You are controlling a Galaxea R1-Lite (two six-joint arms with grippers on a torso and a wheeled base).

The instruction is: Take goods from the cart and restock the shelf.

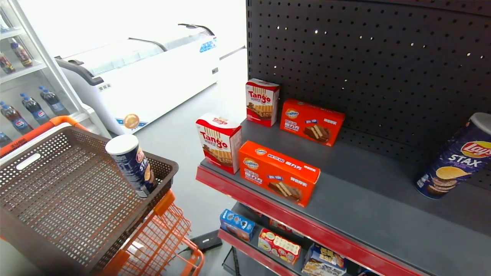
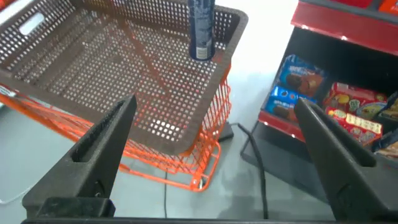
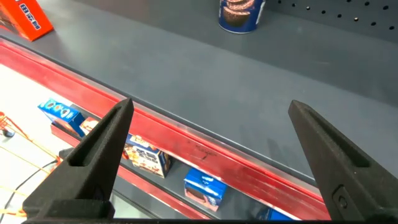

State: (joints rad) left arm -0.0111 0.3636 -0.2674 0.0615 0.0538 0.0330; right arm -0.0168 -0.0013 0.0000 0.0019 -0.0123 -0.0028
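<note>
Left gripper (image 2: 214, 158): fingers wide apart, empty. The can (image 2: 201, 28) stands upright well beyond the fingertips, at the far rim of the basket (image 2: 93, 68). Risk: the can is tall, so a glancing finger likely tips it or knocks it over the rim, and the basket may slide on the cart (image 2: 214, 124). Right gripper (image 3: 214, 162): fingers apart, empty, above the shelf (image 3: 236, 87) front edge. The shelf can (image 3: 241, 14) is far ahead, and a stray sweep could topple it.
</note>
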